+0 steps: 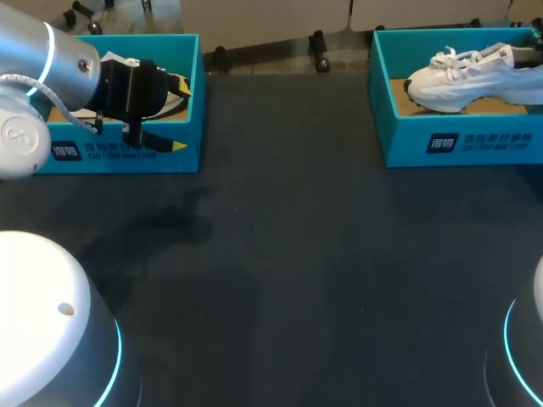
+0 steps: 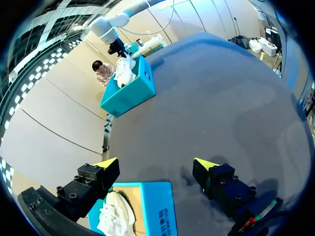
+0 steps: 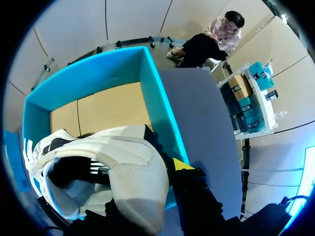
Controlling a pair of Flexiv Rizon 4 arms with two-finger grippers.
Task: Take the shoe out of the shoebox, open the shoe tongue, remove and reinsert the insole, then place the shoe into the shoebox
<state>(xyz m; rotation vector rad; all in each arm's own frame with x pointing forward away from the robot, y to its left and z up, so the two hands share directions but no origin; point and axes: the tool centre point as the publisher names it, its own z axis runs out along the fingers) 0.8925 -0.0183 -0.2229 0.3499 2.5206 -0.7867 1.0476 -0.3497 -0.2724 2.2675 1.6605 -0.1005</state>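
Left gripper (image 2: 156,164) spread wide, straddling wall of left shoebox (image 2: 155,209), shoe (image 2: 115,219) inside. Right gripper (image 3: 170,172) at heel of white shoe (image 3: 125,167) in right shoebox (image 3: 150,93); gripping it. Risk: heel slipping out, or sole snagging box wall on lowering.

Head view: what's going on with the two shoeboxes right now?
The left gripper hangs open over the left shoebox, one finger above the left shoe inside and the other outside the front wall; it holds nothing. The right gripper is at the heel of the white shoe in the right shoebox; it grips the shoe. Neither shoe is clear of its box.
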